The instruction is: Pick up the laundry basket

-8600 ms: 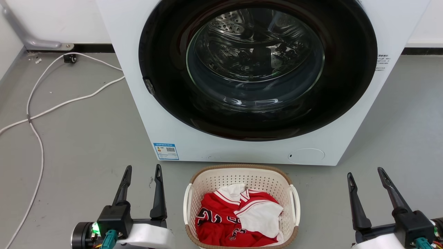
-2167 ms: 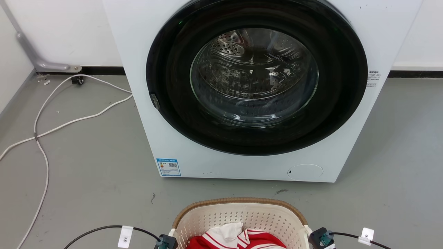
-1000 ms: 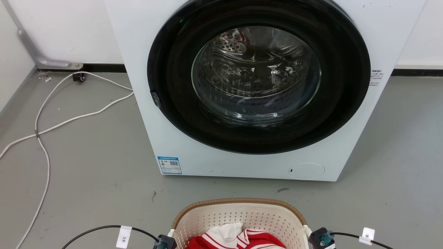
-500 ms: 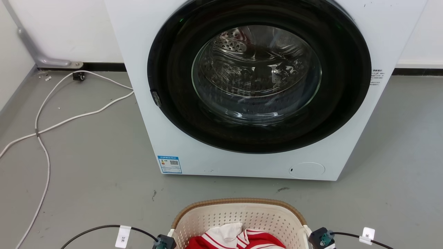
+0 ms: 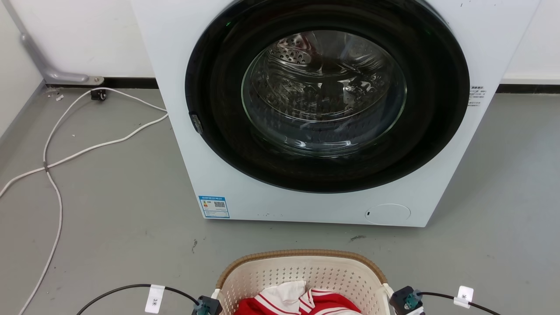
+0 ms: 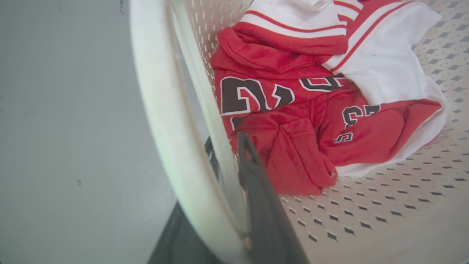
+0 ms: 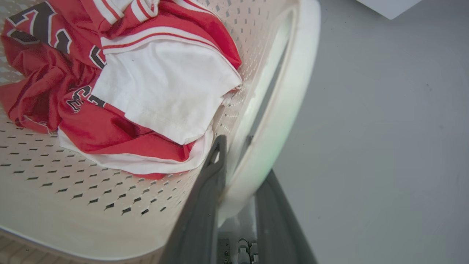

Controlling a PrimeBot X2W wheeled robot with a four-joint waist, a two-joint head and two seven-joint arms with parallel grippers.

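The laundry basket (image 5: 302, 254), cream perforated plastic with a brown woven-look rim, sits at the bottom middle of the head view in front of the washer. Red and white jerseys (image 6: 293, 110) lie inside it. In the left wrist view my left gripper (image 6: 227, 146) is shut on the basket's white left handle (image 6: 157, 91), one finger (image 6: 256, 183) inside the wall and the other outside. My right gripper (image 7: 243, 157) is shut the same way on the white right handle (image 7: 293, 91). Both wrist ends (image 5: 404, 299) flank the basket in the head view.
The white washer (image 5: 271, 205) with its round dark door (image 5: 326, 96) shut stands close behind the basket. White cables (image 5: 57, 157) trail over the grey floor at the left. A grey pipe (image 5: 48, 72) runs along the wall's base.
Since 8.6 s ago both grippers went from open beside the basket to shut on its handles. Over the last second the washer and floor drift slightly up the picture; basket and wrists keep their place.
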